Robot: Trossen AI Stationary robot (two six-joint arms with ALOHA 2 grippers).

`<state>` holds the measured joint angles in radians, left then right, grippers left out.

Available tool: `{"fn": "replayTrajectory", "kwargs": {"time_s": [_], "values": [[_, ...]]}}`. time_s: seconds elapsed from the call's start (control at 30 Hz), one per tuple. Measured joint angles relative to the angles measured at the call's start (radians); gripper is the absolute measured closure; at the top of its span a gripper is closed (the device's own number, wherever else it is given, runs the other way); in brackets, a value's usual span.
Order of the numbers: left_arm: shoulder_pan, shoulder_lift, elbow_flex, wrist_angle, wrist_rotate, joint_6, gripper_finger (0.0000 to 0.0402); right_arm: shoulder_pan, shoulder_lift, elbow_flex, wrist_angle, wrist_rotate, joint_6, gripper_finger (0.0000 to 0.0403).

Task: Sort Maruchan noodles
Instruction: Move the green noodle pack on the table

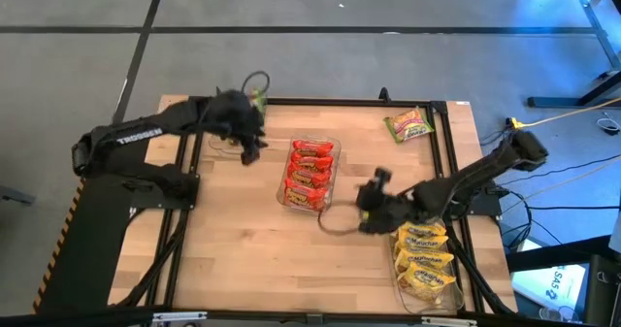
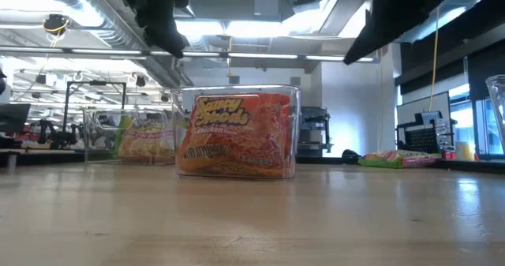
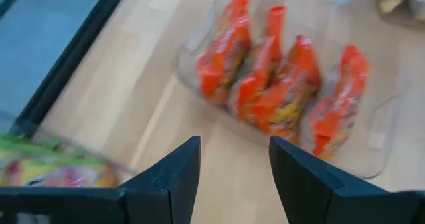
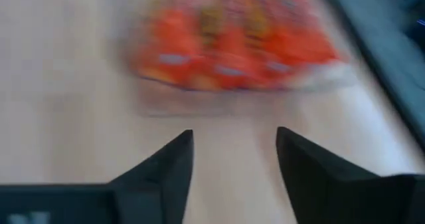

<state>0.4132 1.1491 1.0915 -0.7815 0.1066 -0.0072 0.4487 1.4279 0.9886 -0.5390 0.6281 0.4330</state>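
Red noodles (image 4: 232, 41) seemingly beyond empty jaws

Two dark arms, the left arm (image 1: 146, 133) lettered white, with black wedge-shaped fingers (image 3: 174, 177).

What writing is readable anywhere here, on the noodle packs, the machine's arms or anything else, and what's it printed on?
"TROSSEN" – white letters along the dark left robot arm.
"Maruchan" – just legible on the yellow crinkly noodle packets in the clear plastic tray.
Red crinkly noodle packet inside its clear plastic bin: large yellow lettering, "Saucy Noodles".
Green noodle packet: print too small.
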Motion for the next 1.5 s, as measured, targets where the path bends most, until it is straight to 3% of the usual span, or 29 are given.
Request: {"fn": "replayTrajectory", "kwargs": {"time_s": [0.23, 0.43, 0.63, 0.93, 1.4, 1.5], "values": [[-0.268, -0.06, -0.21, 0.232, -0.045, -0.198, 0.0229, -0.17, -0.091, -0.001, -0.306, 0.115, 0.117, 0.0287], [-0.462, -0.067, -0.392, 0.517, -0.049, -0.372, 0.0229, -0.352, -0.093, -0.002, -0.376, 0.102, 0.13, 0.0349], [-0.597, -0.051, -0.508, 0.783, -0.237, -0.372, 0.0229, -0.574, -0.07, -0.003, -0.427, 0.095, 0.108, 0.0396], [-0.719, -0.03, -0.567, 0.946, -0.388, -0.384, 0.0229, -0.846, 0.003, -0.021, -0.436, 0.02, 0.061, 0.0396], [-0.743, -0.023, -0.567, 1.002, -0.386, -0.365, 0.0229, -1.002, 0.048, -0.238, -0.16, 0.038, 0.154, 0.0395], [-0.743, -0.023, -0.567, 1.002, -0.394, -0.349, 0.0229, -1.023, 0.048, -0.268, -0.099, 0.081, 0.195, 0.0395]]}}
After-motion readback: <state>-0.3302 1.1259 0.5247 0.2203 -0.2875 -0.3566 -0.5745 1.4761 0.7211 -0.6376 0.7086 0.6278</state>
